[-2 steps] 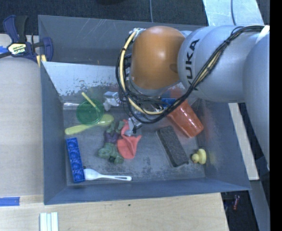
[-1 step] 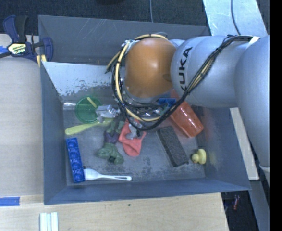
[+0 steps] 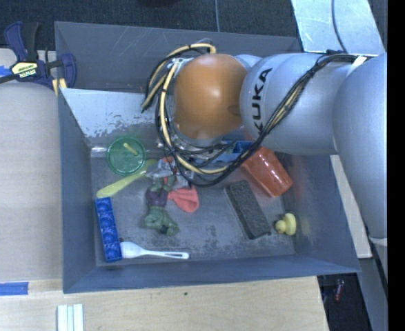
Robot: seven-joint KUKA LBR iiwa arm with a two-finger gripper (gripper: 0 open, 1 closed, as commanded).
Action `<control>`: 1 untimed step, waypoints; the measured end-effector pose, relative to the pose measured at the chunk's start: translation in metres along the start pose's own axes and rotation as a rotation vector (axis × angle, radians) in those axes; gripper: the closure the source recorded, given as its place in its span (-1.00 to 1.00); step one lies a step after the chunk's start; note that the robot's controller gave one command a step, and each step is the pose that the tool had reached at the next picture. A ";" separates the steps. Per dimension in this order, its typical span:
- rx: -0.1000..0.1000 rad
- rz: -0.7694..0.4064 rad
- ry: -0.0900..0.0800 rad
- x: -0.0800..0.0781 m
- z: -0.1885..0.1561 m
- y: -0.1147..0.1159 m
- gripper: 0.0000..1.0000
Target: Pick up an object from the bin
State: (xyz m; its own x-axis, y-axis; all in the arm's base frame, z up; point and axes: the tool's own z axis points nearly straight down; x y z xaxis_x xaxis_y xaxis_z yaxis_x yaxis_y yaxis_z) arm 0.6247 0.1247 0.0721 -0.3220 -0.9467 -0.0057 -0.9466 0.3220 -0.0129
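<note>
Camera view looks down into the grey metal bin (image 3: pixel 78 205), with the arm coming in from the right and its orange wrist cover (ringed by yellow and black cables) hanging over the bin's far middle. Below that cover the claw (image 3: pixel 165 176) sits low, near the bin's floor, left of centre. I cannot tell whether it is released or clenched, and nothing can be made out within it.

Nearest to it lie two things: a small purple-and-green toy figure (image 3: pixel 158 211), just below the claw, and a pink-red lump (image 3: pixel 185 200) right beside the figure, to its right. Whether the claw touches either is not clear.

To the claw's left is a round green lid (image 3: pixel 126 156), with a pale yellow-green handle (image 3: pixel 121 183) slanting under it. A blue studded bar (image 3: pixel 107 227) lies along the left wall, and a white plastic spoon (image 3: pixel 155 254) lies along the near wall.

To the right, well apart from the claw, are an orange cup (image 3: pixel 269 174) on its side, a dark grey oblong block (image 3: pixel 248 210), and a small yellow duck (image 3: pixel 285 224).
</note>
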 end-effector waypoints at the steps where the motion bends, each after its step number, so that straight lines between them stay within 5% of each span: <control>1: 0.000 0.000 0.000 0.000 0.000 0.000 1.00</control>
State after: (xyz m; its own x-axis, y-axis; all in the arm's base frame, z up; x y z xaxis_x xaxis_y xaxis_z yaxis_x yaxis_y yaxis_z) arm 0.6247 0.1247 0.0722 -0.3224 -0.9466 -0.0055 -0.9465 0.3224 -0.0127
